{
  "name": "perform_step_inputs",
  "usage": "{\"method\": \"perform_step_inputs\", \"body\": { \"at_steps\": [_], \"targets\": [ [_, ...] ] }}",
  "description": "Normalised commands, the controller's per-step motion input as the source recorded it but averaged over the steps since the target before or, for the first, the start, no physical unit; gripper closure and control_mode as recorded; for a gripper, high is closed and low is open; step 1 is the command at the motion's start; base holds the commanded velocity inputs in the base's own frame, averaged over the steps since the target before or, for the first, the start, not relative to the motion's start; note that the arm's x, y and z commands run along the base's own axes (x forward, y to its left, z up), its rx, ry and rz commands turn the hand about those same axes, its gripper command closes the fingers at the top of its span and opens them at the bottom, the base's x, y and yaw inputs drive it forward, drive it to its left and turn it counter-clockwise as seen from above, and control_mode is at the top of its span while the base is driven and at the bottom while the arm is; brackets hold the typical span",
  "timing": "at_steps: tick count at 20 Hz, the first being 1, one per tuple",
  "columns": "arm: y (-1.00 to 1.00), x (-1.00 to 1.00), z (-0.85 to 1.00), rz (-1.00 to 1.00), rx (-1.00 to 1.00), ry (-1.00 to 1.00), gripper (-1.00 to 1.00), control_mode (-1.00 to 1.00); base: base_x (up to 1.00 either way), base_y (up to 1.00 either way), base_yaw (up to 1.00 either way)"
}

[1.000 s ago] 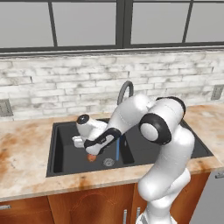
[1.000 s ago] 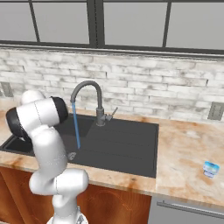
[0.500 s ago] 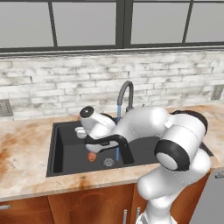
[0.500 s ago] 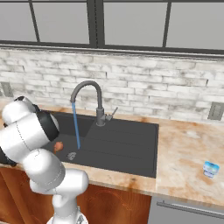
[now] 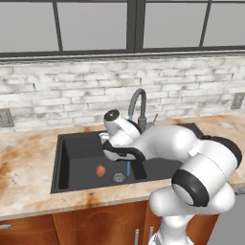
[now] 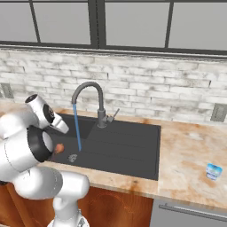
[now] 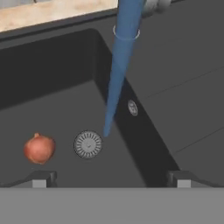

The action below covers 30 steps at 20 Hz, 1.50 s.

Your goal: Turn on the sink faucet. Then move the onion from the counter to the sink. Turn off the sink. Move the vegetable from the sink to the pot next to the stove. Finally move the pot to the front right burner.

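Observation:
The onion (image 5: 100, 171) (image 7: 39, 148), a small reddish-orange ball, lies on the floor of the black sink (image 5: 76, 148) (image 7: 52, 65), just left of the round drain (image 5: 118, 177) (image 7: 88, 144). The whole onion (image 6: 59, 147) is in plain view. The dark sink faucet (image 5: 139, 101) (image 6: 88, 87) is running, and a blue stream (image 6: 77, 128) (image 7: 118, 70) falls beside the drain. My gripper (image 5: 122, 158) (image 7: 111, 180) hangs open and empty above the basin, right of the onion and apart from it. The pot and the stove are out of view.
The beige counter (image 5: 28, 167) (image 6: 190, 155) surrounds the sink, with the flat ribbed drainboard (image 6: 133, 142) on the right. The faucet's small lever (image 6: 116, 113) sticks out at its base. A small blue object (image 6: 213, 170) sits on the counter at far right. A brick wall rises behind.
My open hand has risen off the onion and moved right toward the faucet, with the elbow swinging right. The onion stays in the basin and the water keeps running.

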Motion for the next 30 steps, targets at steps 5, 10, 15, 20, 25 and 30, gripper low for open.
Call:
{"method": "perform_step_inputs", "body": {
  "at_steps": [5, 10, 15, 20, 25, 30],
  "targets": [
    [-0.93, 0.0, 0.15, 0.0, 0.05, 0.0, -1.0, -1.0, 0.0, 0.0, 0.0],
    [-0.94, 0.0, 0.05, 0.02, 0.1, 0.0, -1.0, -1.0, 0.0, 0.0, 0.0],
    [-0.83, 0.11, 0.0, 0.09, 0.14, 0.0, -1.0, -1.0, 0.0, 0.0, 0.0],
    [-0.83, 0.16, -0.02, 0.07, 0.2, 0.01, -1.0, -1.0, 0.0, 0.0, 0.0],
    [-0.67, 0.26, 0.0, 0.15, 0.14, -0.04, -1.0, -1.0, 0.0, 0.0, 0.0],
    [-0.23, 0.6, 0.07, 0.26, 0.12, -0.17, -1.0, -1.0, 0.0, 0.0, 0.0]
  ]
}}
